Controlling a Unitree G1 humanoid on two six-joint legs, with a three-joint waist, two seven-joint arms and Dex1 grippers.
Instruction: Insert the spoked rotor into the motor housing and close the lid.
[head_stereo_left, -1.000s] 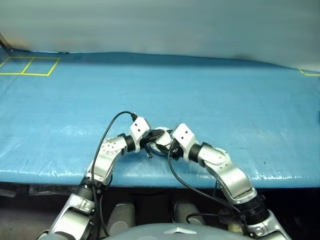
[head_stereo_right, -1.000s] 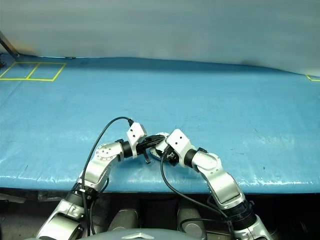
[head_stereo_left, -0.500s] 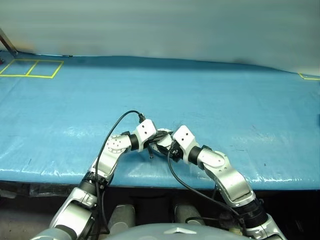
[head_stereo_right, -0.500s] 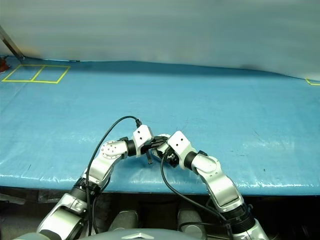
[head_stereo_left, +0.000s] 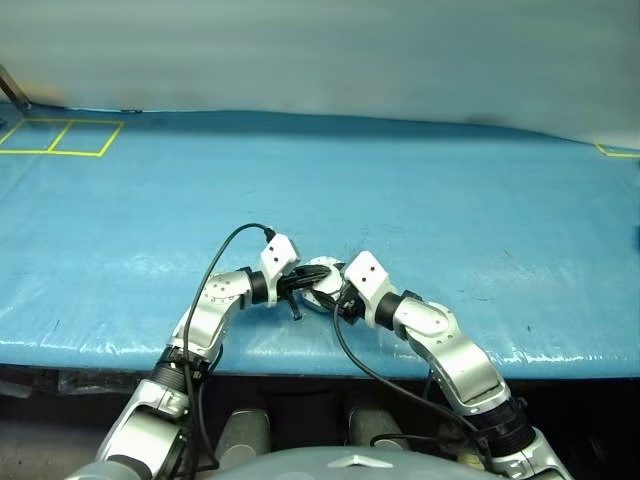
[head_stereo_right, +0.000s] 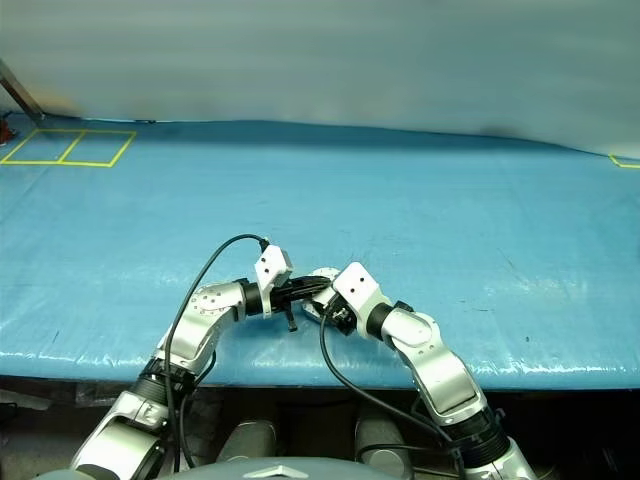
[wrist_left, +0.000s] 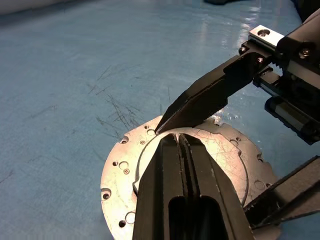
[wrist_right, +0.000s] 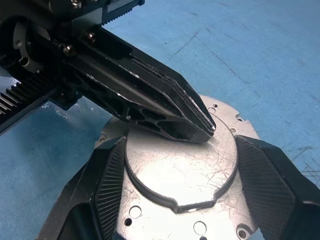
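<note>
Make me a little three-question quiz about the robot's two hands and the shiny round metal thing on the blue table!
1. True or false: the left gripper has its fingers pressed shut.
2. The right gripper's fingers are: A) on either side of the lid, B) far away from it, C) under the blue table cover.
3. Fill in: the left gripper's tip rests on the lid's pale ____ face.

Key: 1 true; 2 A; 3 grey.

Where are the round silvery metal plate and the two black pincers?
Round silvery metal plate with rim holes (wrist_left: 122, 172): left wrist view, flange.
Left pincer (wrist_left: 178, 141): left wrist view, closed tips.
Right pincer (wrist_right: 181, 172): right wrist view, between its pads, either side of the plate.
</note>
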